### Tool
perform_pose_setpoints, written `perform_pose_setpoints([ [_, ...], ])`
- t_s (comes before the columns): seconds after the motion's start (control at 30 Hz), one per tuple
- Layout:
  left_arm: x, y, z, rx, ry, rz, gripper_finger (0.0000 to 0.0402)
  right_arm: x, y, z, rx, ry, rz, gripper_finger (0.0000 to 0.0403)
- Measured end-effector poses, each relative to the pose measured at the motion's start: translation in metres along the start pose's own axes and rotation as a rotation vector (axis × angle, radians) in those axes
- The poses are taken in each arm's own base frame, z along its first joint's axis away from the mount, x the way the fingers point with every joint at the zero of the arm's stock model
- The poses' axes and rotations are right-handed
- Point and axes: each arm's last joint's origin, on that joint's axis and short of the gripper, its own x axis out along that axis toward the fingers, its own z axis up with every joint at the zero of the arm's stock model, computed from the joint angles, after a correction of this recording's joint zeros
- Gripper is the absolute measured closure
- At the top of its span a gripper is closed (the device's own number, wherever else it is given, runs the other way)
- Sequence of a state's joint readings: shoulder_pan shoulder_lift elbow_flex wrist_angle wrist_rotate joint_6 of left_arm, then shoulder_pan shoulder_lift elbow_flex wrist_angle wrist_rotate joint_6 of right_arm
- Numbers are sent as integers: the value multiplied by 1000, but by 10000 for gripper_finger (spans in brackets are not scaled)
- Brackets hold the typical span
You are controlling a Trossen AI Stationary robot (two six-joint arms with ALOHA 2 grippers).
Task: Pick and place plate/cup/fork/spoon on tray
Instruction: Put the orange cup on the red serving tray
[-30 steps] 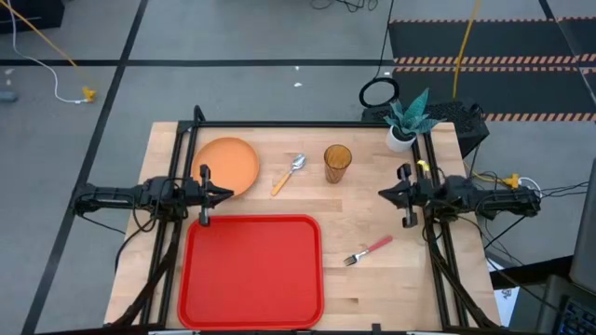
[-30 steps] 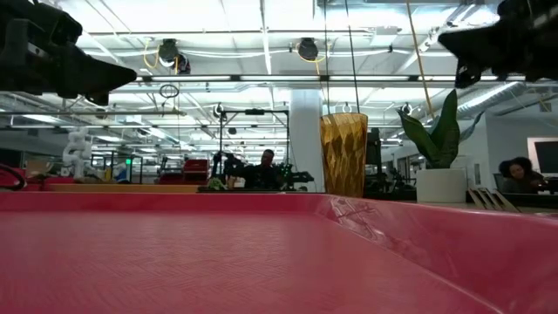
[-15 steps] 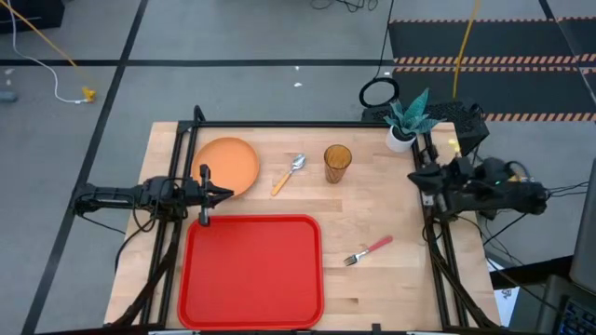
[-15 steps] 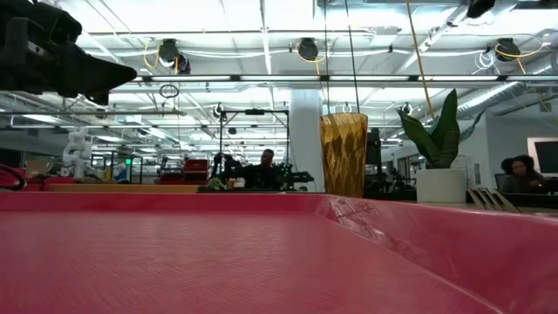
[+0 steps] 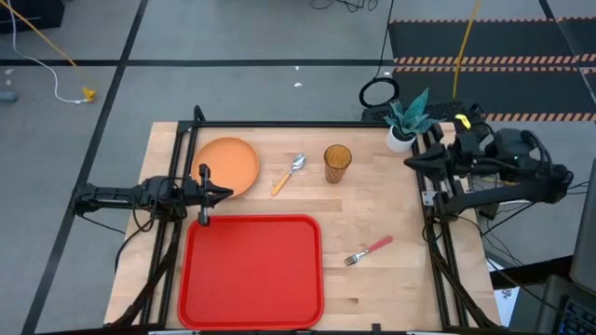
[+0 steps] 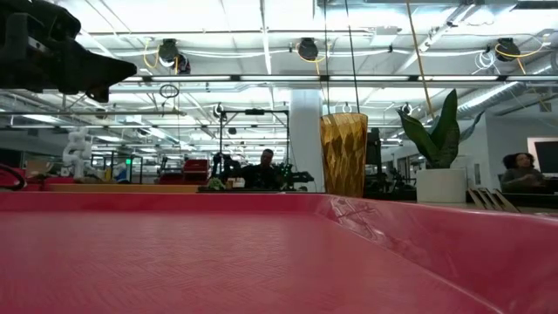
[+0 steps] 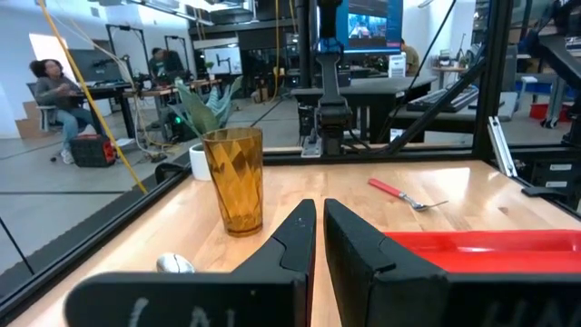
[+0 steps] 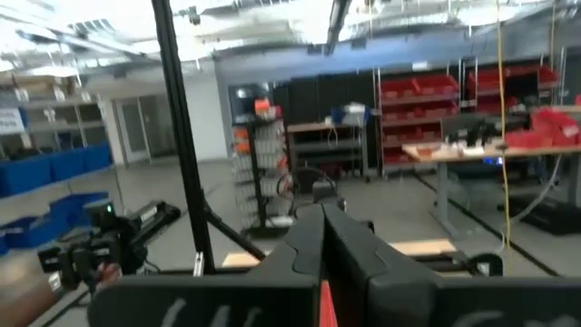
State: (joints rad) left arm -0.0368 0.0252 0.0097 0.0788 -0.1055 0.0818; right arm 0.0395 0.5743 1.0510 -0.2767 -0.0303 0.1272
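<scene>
The red tray (image 5: 251,270) lies bare at the near middle of the wooden counter (image 5: 372,200). Behind it, toward the far left corner, sits the orange plate (image 5: 226,165); just to its right the spoon (image 5: 289,173) lies at a slant with its silver bowl pointing away from the tray, and beside that the amber cup (image 5: 337,163) stands upright. The fork (image 5: 368,249) lies to the right of the tray, apart from it, tines toward the tray. A small potted plant (image 5: 404,119) stands at the far right corner. The left hand (image 5: 223,194) hovers between plate and tray, its fingers (image 7: 300,238) nearly together around nothing. The right hand (image 5: 414,160) is raised at the counter's right edge near the plant, its fingers (image 8: 304,243) likewise drawn narrow and empty.
</scene>
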Motion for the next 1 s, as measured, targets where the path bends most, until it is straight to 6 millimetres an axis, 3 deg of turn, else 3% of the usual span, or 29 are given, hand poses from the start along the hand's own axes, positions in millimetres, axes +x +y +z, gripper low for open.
perform_pose_setpoints([
  [0.3,0,0,0,0,-1,0,371,35,4,43,23,162,-25,403],
  [0.5,0,0,0,0,-1,0,371,52,3,55,18,273,-102,403],
  [0.8,-1,3,16,-76,-167,53,371,84,-2,28,5,504,-180,403],
  [1.0,-3,5,41,-117,-209,52,371,112,-7,2,-9,666,-197,403],
])
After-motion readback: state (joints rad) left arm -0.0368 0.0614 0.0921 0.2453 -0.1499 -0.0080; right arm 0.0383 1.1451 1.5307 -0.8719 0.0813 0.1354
